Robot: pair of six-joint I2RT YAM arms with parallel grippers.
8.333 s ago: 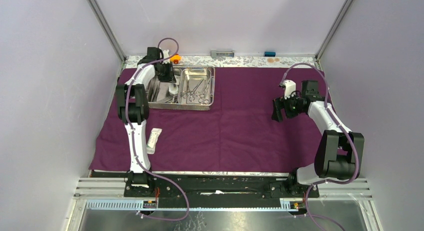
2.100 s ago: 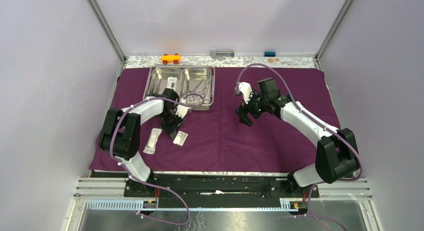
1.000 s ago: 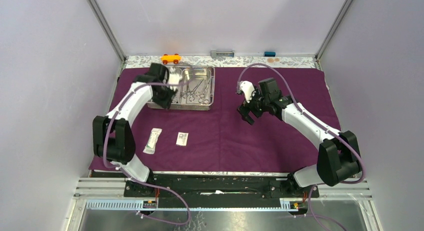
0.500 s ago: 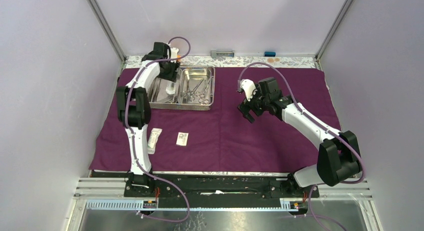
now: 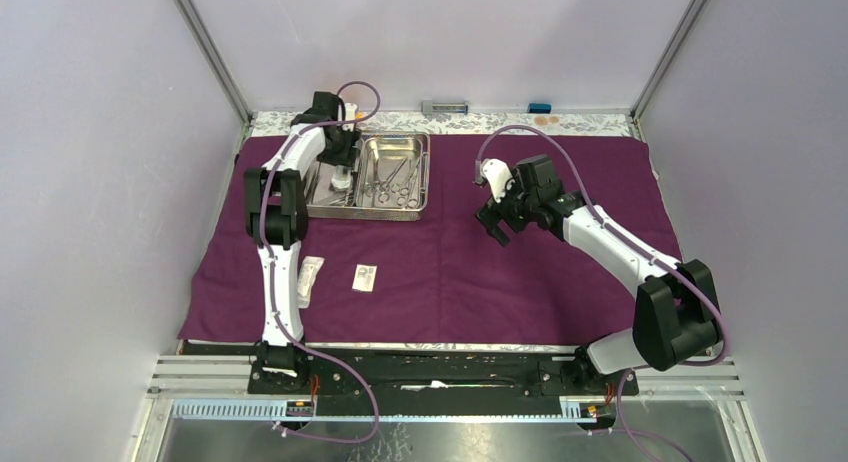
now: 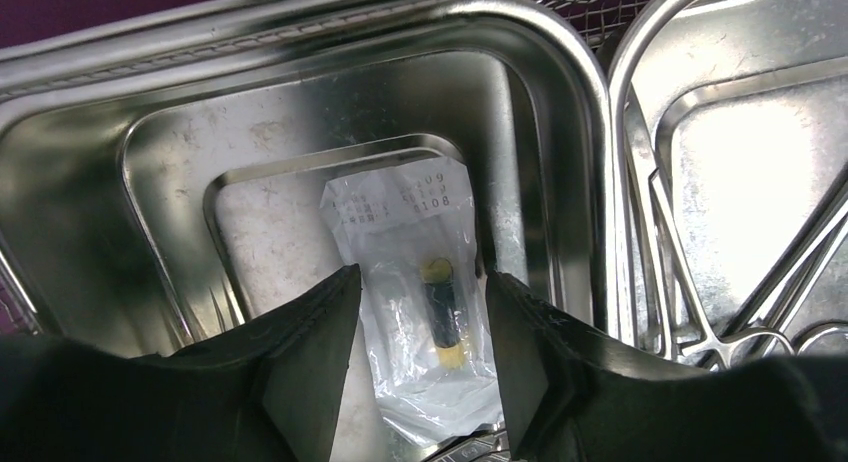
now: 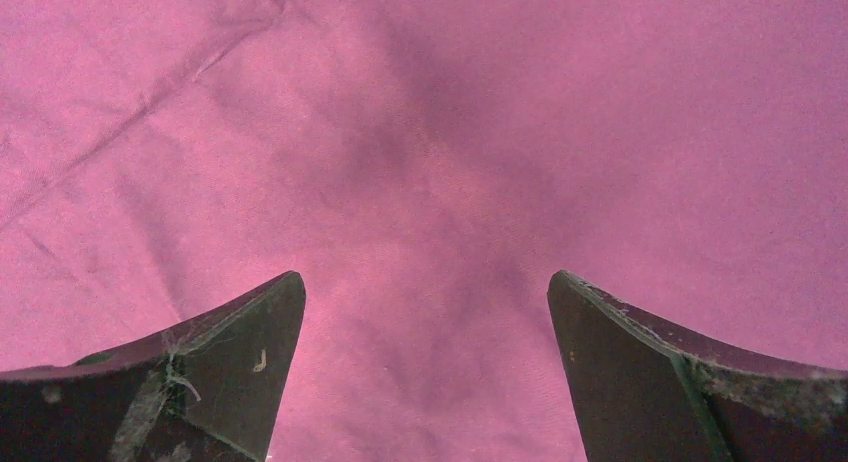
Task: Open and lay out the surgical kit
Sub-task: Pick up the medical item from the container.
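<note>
Left claw (image 6: 420,307): spread, straddling small clear sealed packet (image 6: 395,212) in left compartment of shiny steel tray (image 6: 150,152).
Right claw (image 7: 425,292): spread above dark purple cloth (image 7: 480,102).

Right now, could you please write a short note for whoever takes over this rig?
Left hand: open, straddling a clear packet in the left compartment of the tray, not yet gripping.
Right hand: open, empty, above bare cloth.
Done: cloth spread; long packet and small packet laid out on it near the front left.
To do: that tray packet, plus the forceps in the right compartment.
</note>
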